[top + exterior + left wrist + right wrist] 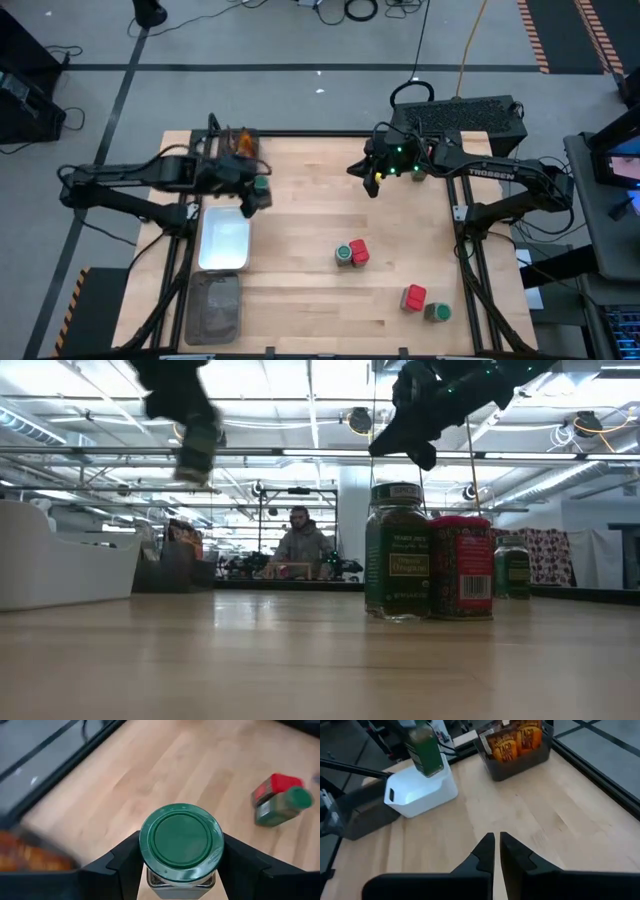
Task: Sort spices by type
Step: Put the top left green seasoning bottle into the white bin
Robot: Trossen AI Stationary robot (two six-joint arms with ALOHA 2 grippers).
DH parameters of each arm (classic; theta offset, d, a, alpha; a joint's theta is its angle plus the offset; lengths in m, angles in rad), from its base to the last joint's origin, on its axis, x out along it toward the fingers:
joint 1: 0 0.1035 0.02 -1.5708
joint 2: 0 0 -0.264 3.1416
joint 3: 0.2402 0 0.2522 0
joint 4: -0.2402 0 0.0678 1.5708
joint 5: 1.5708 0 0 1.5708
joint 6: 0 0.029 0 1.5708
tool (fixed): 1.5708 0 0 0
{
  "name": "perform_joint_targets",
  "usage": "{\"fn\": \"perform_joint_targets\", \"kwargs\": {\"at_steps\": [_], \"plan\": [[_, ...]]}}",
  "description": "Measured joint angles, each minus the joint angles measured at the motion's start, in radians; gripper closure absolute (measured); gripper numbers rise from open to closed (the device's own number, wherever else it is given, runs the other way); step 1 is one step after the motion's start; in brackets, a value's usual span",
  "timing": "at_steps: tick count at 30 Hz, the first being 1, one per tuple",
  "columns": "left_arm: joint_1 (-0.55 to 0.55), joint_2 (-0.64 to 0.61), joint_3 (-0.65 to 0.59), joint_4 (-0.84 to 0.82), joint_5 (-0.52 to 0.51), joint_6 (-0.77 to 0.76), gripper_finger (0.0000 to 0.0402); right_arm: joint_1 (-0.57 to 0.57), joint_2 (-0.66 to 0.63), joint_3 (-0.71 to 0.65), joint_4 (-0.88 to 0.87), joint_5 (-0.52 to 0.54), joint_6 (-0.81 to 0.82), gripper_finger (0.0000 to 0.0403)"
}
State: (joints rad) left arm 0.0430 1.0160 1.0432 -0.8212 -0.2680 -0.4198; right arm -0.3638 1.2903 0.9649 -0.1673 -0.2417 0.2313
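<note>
Wood tabletop (300, 230): I see left gripper (180, 865) clamping green-lidded jar (181, 845), axis upright, lid up; right gripper (496, 851) clenched, empty.

The left gripper (256, 192) is hanging over the wooden table (300, 170) and gripping a green-lidded jar (260, 186). Just below it a white tray (224, 240) is lying, with a grey tray (213, 305) beyond that. Orange sachets (240, 142) are sitting just behind it. The right gripper (370, 180) is hovering well apart. Two jar-and-red-packet pairs (352, 253) (424, 302) are standing far off.
</note>
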Motion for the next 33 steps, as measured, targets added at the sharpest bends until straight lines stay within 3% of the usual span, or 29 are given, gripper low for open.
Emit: {"fn": "perform_joint_targets", "kwargs": {"at_steps": [7,15,24,33], "plan": [[-0.154,-0.099,-0.136,-0.085,-0.181,-0.359,0.0189,0.029,0.0,0.0,0.044,0.005,0.046,0.0394],[-0.294,-0.102,-0.155,-0.285,-0.26,-0.681,0.0189,0.061,0.0,0.0,0.044,0.008,0.076,0.0394],[-0.374,-0.075,-0.155,-0.437,-0.346,-0.941,0.0189,0.065,0.0,0.0,0.044,0.014,0.079,0.0394],[-0.38,0.016,-0.199,-0.445,-0.358,-1.075,0.0189,0.065,0.0,0.0,0.044,0.014,0.079,0.0394]]}}
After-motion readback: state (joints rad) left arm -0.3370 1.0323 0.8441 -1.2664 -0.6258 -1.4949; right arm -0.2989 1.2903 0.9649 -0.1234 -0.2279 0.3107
